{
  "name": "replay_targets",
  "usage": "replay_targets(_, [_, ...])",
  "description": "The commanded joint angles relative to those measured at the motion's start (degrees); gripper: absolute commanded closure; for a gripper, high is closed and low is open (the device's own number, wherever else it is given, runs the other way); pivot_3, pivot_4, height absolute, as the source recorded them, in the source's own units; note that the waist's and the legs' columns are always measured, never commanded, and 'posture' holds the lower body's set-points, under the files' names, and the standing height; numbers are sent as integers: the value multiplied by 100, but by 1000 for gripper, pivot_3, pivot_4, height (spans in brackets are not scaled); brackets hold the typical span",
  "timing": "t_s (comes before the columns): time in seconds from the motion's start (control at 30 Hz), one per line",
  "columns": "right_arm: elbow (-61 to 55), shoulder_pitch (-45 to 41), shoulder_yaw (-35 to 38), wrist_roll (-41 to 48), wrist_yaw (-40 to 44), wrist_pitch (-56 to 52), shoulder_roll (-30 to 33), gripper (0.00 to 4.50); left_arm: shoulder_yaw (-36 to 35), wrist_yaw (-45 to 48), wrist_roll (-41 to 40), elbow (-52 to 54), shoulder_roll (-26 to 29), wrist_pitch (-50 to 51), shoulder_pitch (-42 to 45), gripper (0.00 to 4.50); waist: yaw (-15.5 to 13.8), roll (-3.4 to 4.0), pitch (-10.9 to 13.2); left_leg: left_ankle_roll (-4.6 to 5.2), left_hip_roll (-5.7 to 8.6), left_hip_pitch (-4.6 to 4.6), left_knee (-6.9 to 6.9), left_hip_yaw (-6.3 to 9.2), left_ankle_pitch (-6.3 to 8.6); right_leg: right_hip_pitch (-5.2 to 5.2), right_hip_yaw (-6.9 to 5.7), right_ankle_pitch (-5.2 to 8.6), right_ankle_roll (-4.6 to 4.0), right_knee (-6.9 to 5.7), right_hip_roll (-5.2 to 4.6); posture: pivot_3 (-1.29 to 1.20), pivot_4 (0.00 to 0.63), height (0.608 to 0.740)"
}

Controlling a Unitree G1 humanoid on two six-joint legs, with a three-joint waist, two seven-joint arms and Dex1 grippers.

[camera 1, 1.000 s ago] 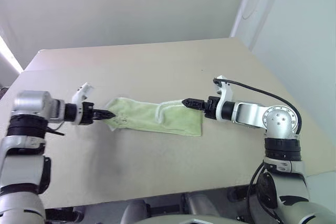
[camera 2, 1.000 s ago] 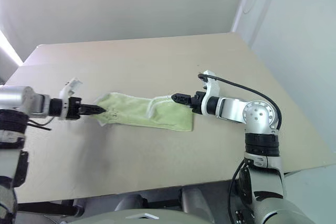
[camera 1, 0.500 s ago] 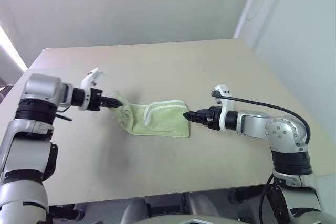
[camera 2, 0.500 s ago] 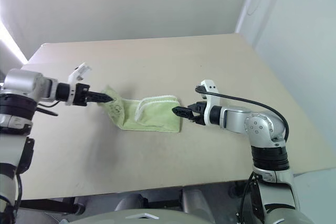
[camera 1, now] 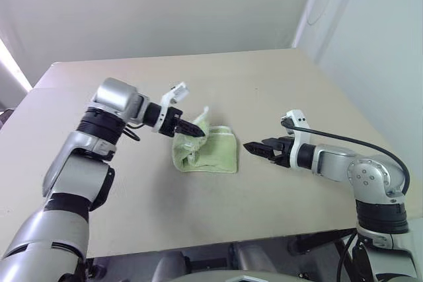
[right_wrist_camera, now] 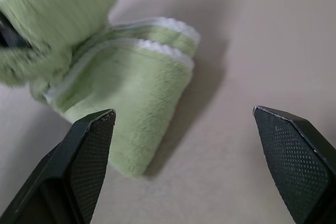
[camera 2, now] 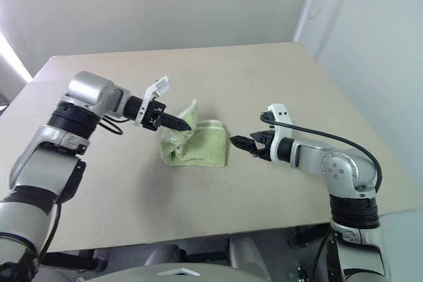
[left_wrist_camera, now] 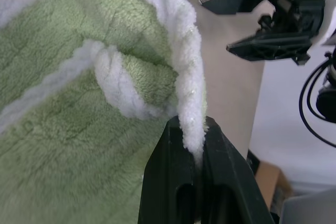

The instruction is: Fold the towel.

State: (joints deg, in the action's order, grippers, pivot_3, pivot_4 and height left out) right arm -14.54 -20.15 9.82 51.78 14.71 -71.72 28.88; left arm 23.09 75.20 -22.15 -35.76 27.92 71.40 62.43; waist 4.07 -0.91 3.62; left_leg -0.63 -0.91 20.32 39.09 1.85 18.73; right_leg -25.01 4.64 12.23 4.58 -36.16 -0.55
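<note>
The lime-green towel [camera 1: 210, 153] lies bunched in layers in the middle of the beige table [camera 1: 264, 84]. My left gripper [camera 1: 198, 133] is shut on the towel's white-edged border [left_wrist_camera: 190, 124] and holds that end lifted over the rest of the cloth. Just right of the towel, my right gripper [camera 1: 250, 148] hovers open with nothing between its fingers [right_wrist_camera: 89, 150].
The table's right edge [camera 1: 370, 130] and front edge [camera 1: 198, 239] are well away from the towel. A pale wall rises behind the table. Bare tabletop surrounds the towel on all sides.
My left gripper has carried the towel's left end rightward and up over the cloth, shortening it into a bunched fold. The right gripper has stayed open and shifted slightly to the right.
</note>
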Motion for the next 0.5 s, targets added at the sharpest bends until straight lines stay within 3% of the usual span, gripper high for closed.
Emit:
replay_targets(0.03, [-260, -19, 142, -53, -101, 81, -90, 94, 167, 69, 169, -191, -213, -312, 86, 4481, -3, 0, 0, 0, 0, 0, -1, 1, 0, -1, 0, 0, 0, -1, 1, 0, 0, 712])
replay_targets(0.33, [-371, 96, 192, -162, -244, 48, -114, 94, -101, -36, 173, 67, -409, -887, -388, 4481, -13, 1, 0, 0, 0, 0, 0, 1, 0, -1, 1, 0, 1, 1, -1, 0, 0, 712])
replay_targets(0.5, [-315, 65, 125, -250, -243, 34, -129, 94, -250, -48, 114, 334, -426, -1059, -589, 3173, -18, 0, 0, 0, 0, 1, 4, 0, 0, 0, 1, -1, 1, 1, -2, 0, 0, 712])
